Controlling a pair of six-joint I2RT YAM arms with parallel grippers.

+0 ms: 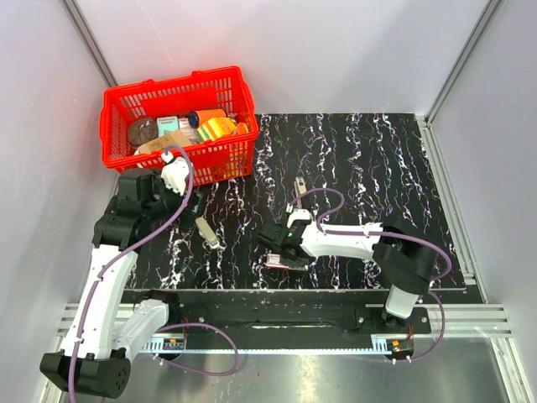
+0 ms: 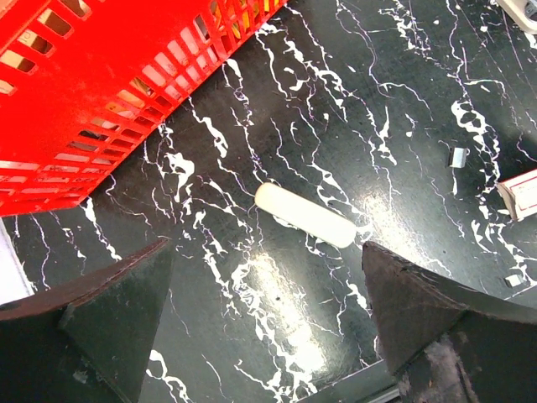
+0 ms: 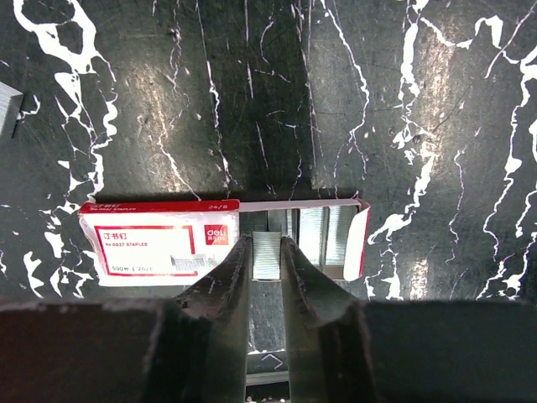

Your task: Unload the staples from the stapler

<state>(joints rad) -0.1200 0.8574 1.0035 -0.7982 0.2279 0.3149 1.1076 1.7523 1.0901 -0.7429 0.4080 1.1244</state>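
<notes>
Stapler (image 1: 206,232), a small slim grey-beige bar with rounded ends, lies flat on the black white-veined mat (image 1: 369,151), with bare mat all around it. The red plastic basket (image 1: 214,161) stands near, at the far left corner. The left gripper (image 2: 267,245) hangs above the bar, fingers spread wide. Well apart, near the mat's front edge, the right gripper (image 3: 267,243) pinches a silvery staple strip (image 3: 267,259) beside the opened white red-edged cardboard box (image 3: 159,243).
</notes>
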